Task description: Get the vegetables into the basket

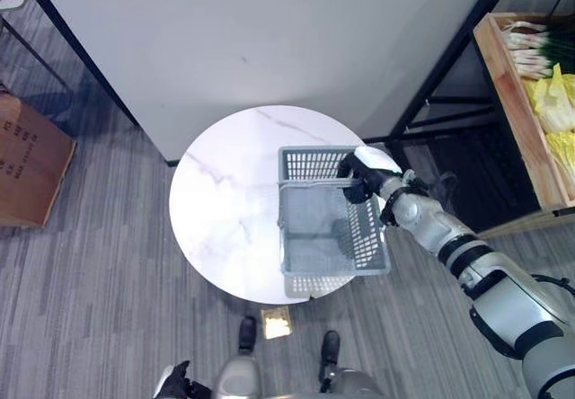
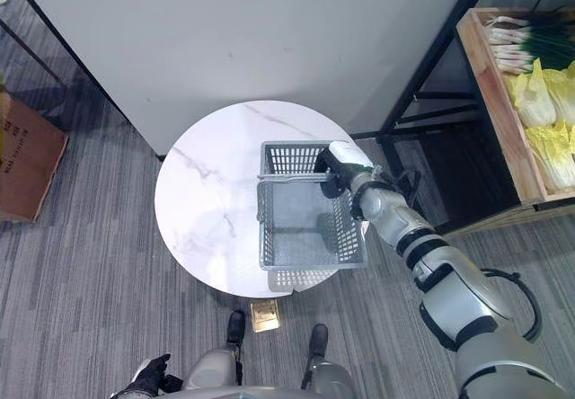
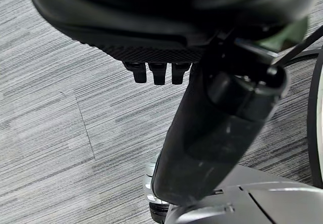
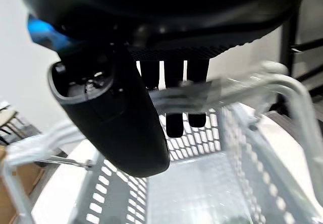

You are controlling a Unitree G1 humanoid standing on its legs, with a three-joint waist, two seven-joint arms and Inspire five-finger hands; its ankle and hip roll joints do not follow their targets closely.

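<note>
Gripping the basket [image 1: 332, 237] handle with my right hand's [image 1: 362, 183] curled fingers, I judged it could tip off the table [image 1: 225, 210] edge; my left hand [image 1: 175, 383] hung relaxed.

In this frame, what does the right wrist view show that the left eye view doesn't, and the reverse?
Right wrist view alone: the right robot hand from close, fingers hooked over the basket handle.

Left eye view alone: the wooden crate with green onions and cabbages, and the left robot hand low by the floor.

Both: the round table, a cardboard box, and the grey basket, holding no vegetables.
</note>
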